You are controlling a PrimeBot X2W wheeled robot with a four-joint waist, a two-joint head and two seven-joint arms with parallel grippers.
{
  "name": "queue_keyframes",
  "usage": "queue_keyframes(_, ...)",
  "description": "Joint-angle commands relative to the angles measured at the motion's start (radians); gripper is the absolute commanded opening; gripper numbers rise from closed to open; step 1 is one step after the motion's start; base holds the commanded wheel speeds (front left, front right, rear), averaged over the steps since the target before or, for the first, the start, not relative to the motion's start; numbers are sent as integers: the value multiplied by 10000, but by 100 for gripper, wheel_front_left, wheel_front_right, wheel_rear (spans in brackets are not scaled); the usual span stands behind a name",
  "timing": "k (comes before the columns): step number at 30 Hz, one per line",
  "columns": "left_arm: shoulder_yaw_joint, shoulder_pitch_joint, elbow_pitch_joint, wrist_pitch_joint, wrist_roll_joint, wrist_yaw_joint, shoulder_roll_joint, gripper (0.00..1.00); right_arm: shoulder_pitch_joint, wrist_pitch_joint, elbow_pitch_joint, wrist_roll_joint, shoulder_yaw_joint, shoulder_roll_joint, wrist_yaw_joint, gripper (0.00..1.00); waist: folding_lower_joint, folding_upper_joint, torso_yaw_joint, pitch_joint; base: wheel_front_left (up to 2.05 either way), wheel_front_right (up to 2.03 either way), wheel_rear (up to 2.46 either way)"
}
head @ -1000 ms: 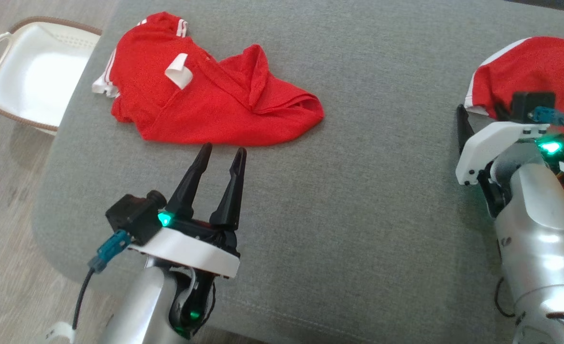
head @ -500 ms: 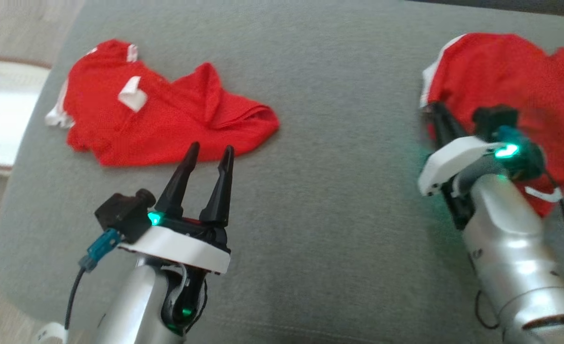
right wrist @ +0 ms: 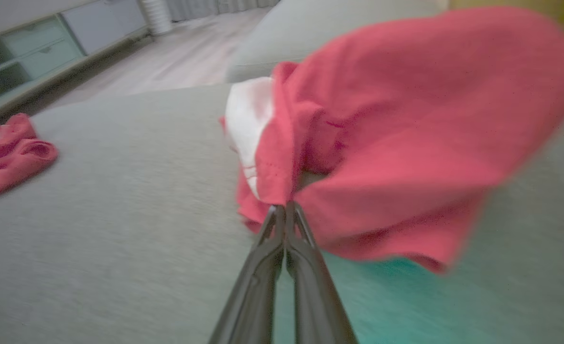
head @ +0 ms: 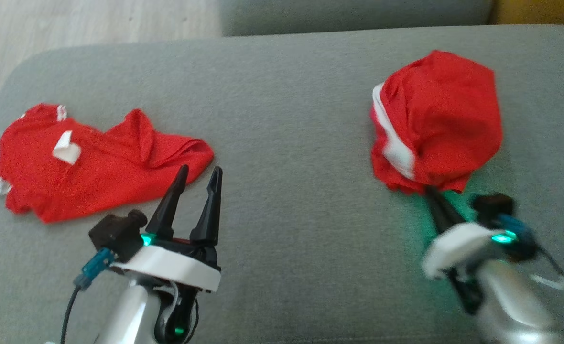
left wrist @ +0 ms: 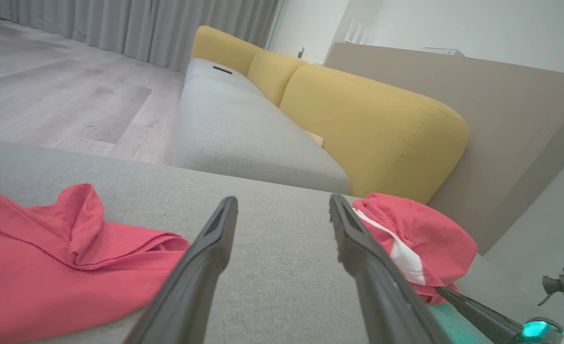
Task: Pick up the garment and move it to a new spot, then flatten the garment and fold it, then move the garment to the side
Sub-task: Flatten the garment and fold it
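Note:
The garment (head: 435, 119), red with a white stripe, is bunched into a mound at the right of the grey cushion (head: 301, 143). My right gripper (head: 430, 191) is shut on its near edge, and the right wrist view shows the cloth (right wrist: 406, 119) pinched at the tips of the gripper (right wrist: 286, 206). A second red garment (head: 95, 167) with white trim lies crumpled at the left. My left gripper (head: 200, 172) hovers open and holding nothing just off that garment's right end. In the left wrist view, the left gripper (left wrist: 282, 203) points between the left cloth (left wrist: 48, 267) and the held garment (left wrist: 420, 239).
Bare grey cushion spans the gap between the two garments. Beyond its far edge stands a sofa with a grey seat (left wrist: 244, 134) and yellow backrests (left wrist: 373, 129). Wood floor (head: 95, 24) lies past the far left edge. Low cabinets (right wrist: 33, 48) stand along the wall.
My right gripper has shut on the garment's edge and the cloth has bunched into a mound. The head camera has swung, shifting the whole picture. The left gripper stays open.

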Motion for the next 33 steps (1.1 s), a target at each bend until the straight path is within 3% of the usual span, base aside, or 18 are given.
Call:
queue_keyframes(1,380,-204,-302,-76,134,-29,43,100,235,191,-523,-75,-296,-407,-9,0,0,-1,-416,-329,0,0,0)
queue_keyframes(8,337,-82,-304,-76,55,-48,43,100,2067,1667,-2004,-962,-3052,-1206,-9,0,0,-1,-777,-568,0,0,0)
queue_keyframes(12,271,-78,-306,-76,-14,-52,43,100,2683,2235,-3059,-2191,-4907,-965,-9,0,0,-1,-829,-614,0,0,0)
queue_keyframes(13,259,-82,-308,-76,-25,-52,43,100,2749,2308,-3370,-2556,-5268,-783,-9,62,0,-1,-835,-609,0,0,0)
queue_keyframes(14,241,-82,-299,-76,-33,-53,43,100,2774,2373,-3678,-2908,-5649,-559,-9,100,0,-1,-841,-604,0,0,0)
queue_keyframes(17,158,-96,-250,-76,-37,-56,43,100,2776,2437,-4568,-3830,-6319,81,-9,100,0,-1,-800,-580,0,0,0)
queue_keyframes(21,91,-170,-198,-76,-47,-61,43,100,2719,2121,-5498,-4013,-6197,531,-9,100,0,-1,-653,-530,0,0,0)
queue_keyframes(33,59,-223,-349,-76,-117,-71,43,100,2654,584,-6136,-2266,-2644,679,-9,100,0,-1,-117,-525,0,0,0)
